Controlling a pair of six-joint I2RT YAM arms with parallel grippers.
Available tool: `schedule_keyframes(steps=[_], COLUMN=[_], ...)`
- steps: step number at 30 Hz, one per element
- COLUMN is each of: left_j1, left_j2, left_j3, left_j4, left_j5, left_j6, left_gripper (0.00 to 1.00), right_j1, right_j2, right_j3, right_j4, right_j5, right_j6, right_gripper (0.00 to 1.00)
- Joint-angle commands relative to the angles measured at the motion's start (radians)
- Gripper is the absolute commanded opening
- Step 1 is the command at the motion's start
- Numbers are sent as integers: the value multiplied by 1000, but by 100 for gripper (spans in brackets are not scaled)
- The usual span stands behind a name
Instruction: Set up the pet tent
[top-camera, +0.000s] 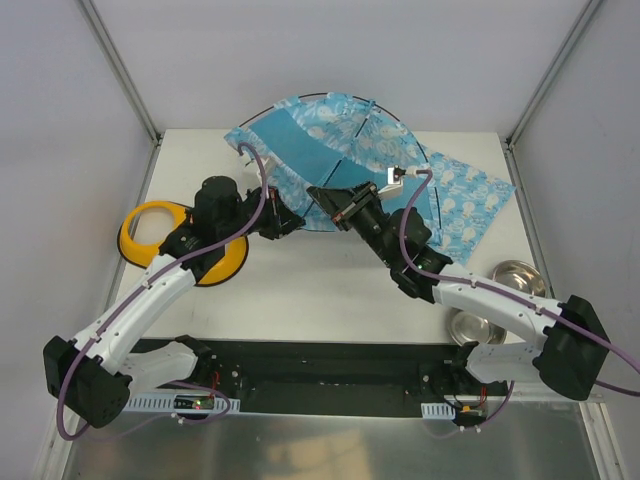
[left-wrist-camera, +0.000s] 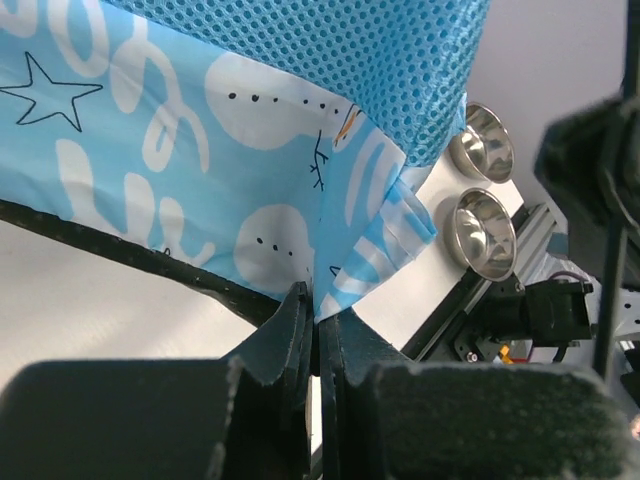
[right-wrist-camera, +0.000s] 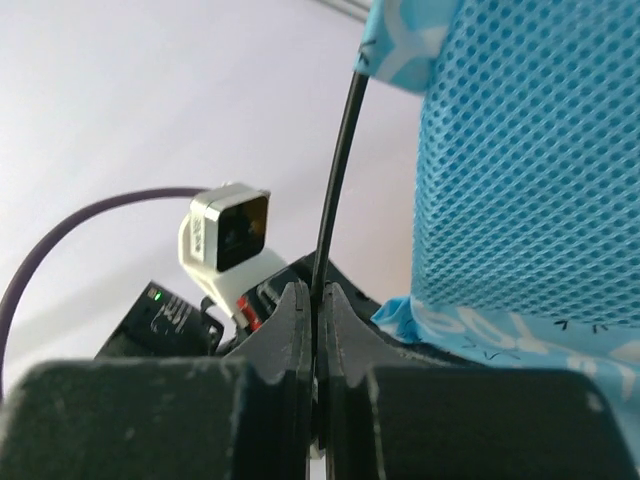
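Observation:
The pet tent (top-camera: 330, 135), light blue printed fabric with mesh panels and thin black poles, stands half raised at the back centre of the table. My left gripper (top-camera: 291, 216) is at its front lower edge. In the left wrist view it (left-wrist-camera: 318, 303) is shut on a fold of the printed fabric (left-wrist-camera: 200, 150) beside the dark trim. My right gripper (top-camera: 326, 198) is just right of it. In the right wrist view it (right-wrist-camera: 318, 292) is shut on a thin black pole (right-wrist-camera: 340, 160), with the tent mesh (right-wrist-camera: 530, 160) to its right.
A flat mat of the same blue print (top-camera: 470, 200) lies to the right of the tent. A yellow double bowl (top-camera: 160, 235) sits at the left under my left arm. Two steel bowls (top-camera: 515, 275) (top-camera: 468, 325) sit at the right front and also show in the left wrist view (left-wrist-camera: 483, 232).

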Motion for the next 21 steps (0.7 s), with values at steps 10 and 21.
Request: schedule_keyframes(steps=[10, 21], left_j1=[-5, -7], left_j2=[-96, -138], left_j3=[-102, -148], left_j4=[87, 124], left_j5=[41, 12], left_j6=[156, 208], left_gripper=[0, 0], right_j1=[-55, -64], right_j2=[102, 146], right_j3=[91, 113], right_j4=[68, 42], right_j5=[285, 367], right_j6=[-169, -186], right_gripper=[0, 0])
